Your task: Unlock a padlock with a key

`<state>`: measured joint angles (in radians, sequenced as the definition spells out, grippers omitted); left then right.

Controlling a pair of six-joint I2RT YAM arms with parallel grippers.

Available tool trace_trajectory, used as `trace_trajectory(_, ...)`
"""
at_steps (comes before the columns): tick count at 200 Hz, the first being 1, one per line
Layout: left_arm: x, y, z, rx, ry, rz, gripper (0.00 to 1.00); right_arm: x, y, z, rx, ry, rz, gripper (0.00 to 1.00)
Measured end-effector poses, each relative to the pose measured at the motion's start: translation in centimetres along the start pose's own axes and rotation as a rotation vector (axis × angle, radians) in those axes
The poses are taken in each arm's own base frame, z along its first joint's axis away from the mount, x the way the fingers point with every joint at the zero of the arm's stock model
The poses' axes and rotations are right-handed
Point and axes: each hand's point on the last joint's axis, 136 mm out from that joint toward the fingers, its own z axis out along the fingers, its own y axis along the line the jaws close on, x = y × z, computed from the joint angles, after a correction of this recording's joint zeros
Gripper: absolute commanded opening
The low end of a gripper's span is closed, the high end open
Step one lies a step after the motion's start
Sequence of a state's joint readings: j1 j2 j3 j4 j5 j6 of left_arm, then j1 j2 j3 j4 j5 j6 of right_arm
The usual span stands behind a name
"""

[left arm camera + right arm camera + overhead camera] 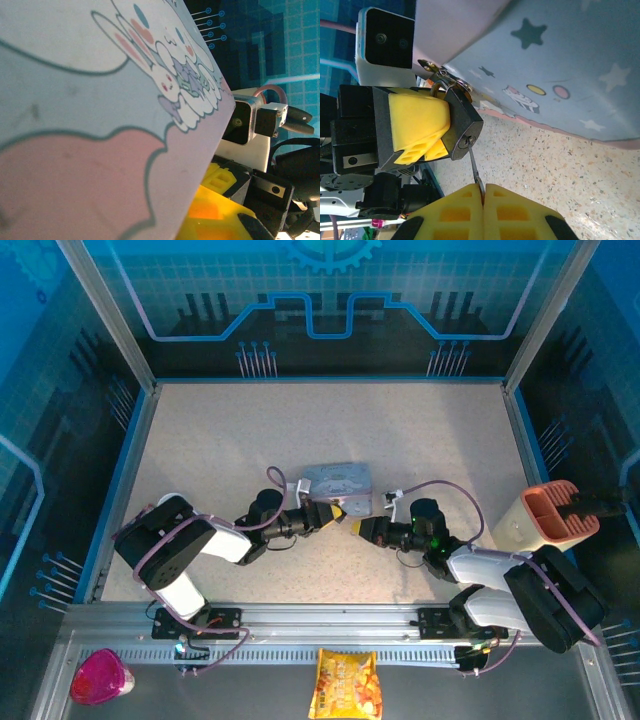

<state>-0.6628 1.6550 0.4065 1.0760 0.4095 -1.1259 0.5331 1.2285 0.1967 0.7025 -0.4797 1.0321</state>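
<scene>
The small dark padlock with a silvery shackle [464, 122] hangs from the hasp of the pale printed tin box [560, 60]. The left gripper [334, 511] is clenched on its body. The right gripper [483, 186], pressed closed, pinches the thin silvery key [474, 167]. The key's long axis runs straight from these jaws up to the keyhole, and its tip is at the keyhole or already inside.

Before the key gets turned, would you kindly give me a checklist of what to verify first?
1. Key pinched in right claw: ok.
2. Key tip in padlock keyhole: ok.
3. Key fully seated: cannot tell.
4. Left claw gripping padlock body: ok.
5. Shackle hooked through tin hasp: ok.
</scene>
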Motion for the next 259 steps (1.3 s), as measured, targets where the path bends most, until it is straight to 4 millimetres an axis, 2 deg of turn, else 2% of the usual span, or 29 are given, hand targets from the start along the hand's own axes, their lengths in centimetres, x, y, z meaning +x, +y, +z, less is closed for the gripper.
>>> trace_trajectory(72,-0.2,0.2,-0.1,-0.004,-0.01,-0.003,0.0,0.0,-0.2,0.5,-0.007,0.014,0.023,0.0)
trace_trajectory(175,-1.6,1.8,-0.4,-0.017,-0.108,-0.028,0.0,-1.2,-1.0,2.3,-0.024,0.044,0.097,0.0)
trace_trajectory(259,-2.1,1.6,-0.3,-0.001,-0.128,-0.047,0.0,-2.0,-1.1,2.4,-0.052,0.046,0.115,0.0)
